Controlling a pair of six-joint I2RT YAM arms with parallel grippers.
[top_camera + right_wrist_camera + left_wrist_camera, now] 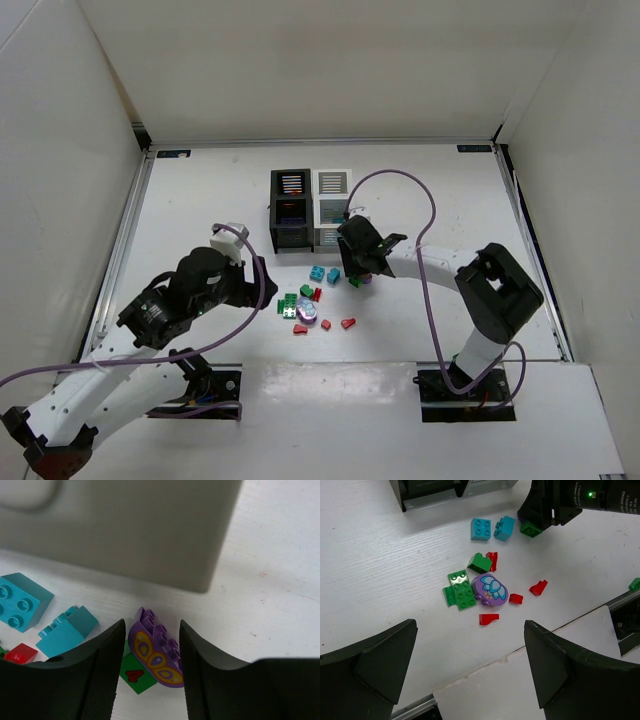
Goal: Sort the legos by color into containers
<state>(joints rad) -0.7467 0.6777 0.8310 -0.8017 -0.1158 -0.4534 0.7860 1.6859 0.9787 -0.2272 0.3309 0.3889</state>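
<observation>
top: black bin (291,208), white bin (332,205) side by side, bricks (310,305) loose in front | left wrist: left gripper (470,626) wide open, empty, off to the side of purple disc (490,589) | right wrist: right gripper (151,625) narrow around purple brick (156,655) on table; clamped or not, can't tell

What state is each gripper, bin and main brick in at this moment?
left gripper, open, holding nothing.
right gripper, straddling the purple arched brick; grip unclear.
purple arched brick, between that gripper's jaws.
black bin, upright.
white bin, upright, beside the black one.
green plate, flat, studs up.
</observation>
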